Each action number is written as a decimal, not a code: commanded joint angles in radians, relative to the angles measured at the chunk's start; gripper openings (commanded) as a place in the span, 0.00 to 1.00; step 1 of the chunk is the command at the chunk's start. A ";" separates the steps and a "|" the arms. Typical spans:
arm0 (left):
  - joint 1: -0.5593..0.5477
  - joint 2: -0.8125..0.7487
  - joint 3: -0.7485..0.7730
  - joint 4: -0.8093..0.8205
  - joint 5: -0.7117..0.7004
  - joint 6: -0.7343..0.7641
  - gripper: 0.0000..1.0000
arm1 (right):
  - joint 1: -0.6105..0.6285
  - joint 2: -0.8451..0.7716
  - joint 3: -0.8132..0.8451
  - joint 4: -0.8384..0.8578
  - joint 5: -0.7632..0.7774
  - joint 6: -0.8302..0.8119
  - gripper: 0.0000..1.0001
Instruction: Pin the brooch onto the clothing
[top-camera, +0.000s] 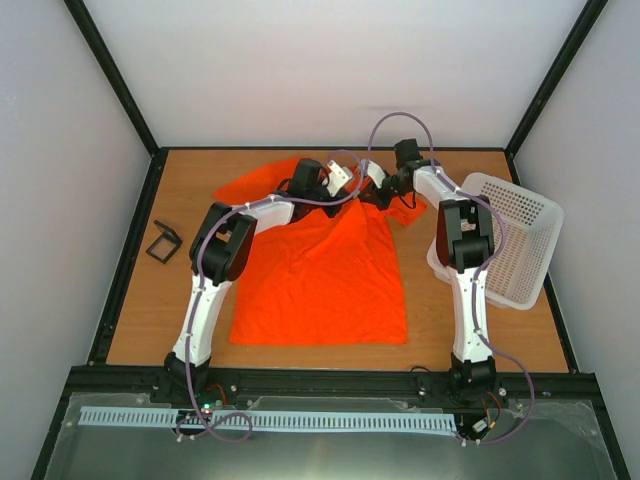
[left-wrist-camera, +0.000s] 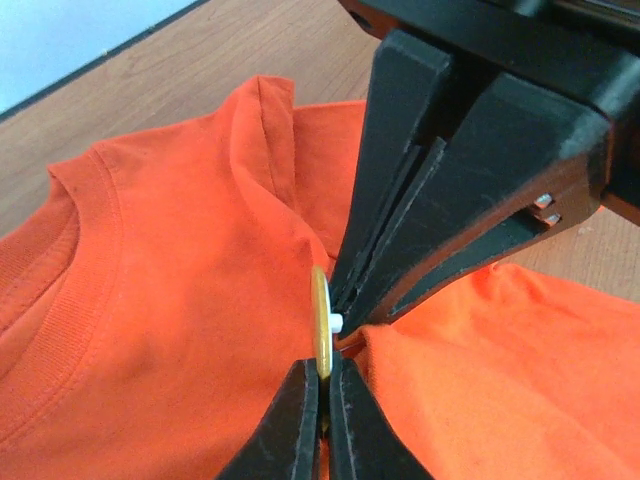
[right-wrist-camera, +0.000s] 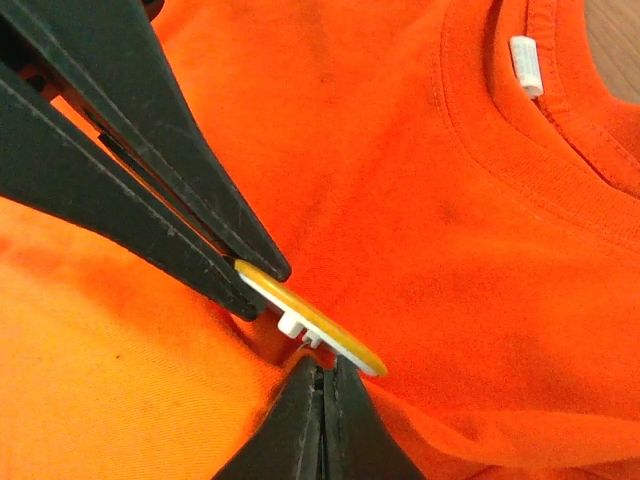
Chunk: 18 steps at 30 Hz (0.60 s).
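Two grippers meet over the far part of the orange T-shirt (top-camera: 320, 270), near its collar. We see the left gripper (left-wrist-camera: 322, 385) clamped on the edge of the brooch (right-wrist-camera: 325, 328), and the right gripper (right-wrist-camera: 322, 375) pinched together on a T-shirt fold touching it.

Light brown wooden table top (top-camera: 450, 320) with visible grain, black frame rail (top-camera: 128, 250) along its edges, black corner posts (top-camera: 110, 75) rising at left and right, plain pale walls (top-camera: 340, 70) on three sides, grey metal panel (top-camera: 320, 455) at near edge, light even and diffuse.
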 joint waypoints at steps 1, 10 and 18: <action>-0.011 0.030 0.113 -0.039 0.141 -0.080 0.01 | 0.016 -0.045 -0.044 0.077 0.097 0.036 0.03; 0.041 0.038 0.077 -0.047 0.173 -0.162 0.01 | -0.022 -0.102 -0.079 0.132 0.155 0.184 0.15; 0.049 0.050 0.083 -0.047 0.216 -0.189 0.01 | -0.040 -0.220 -0.211 0.156 0.154 0.263 0.38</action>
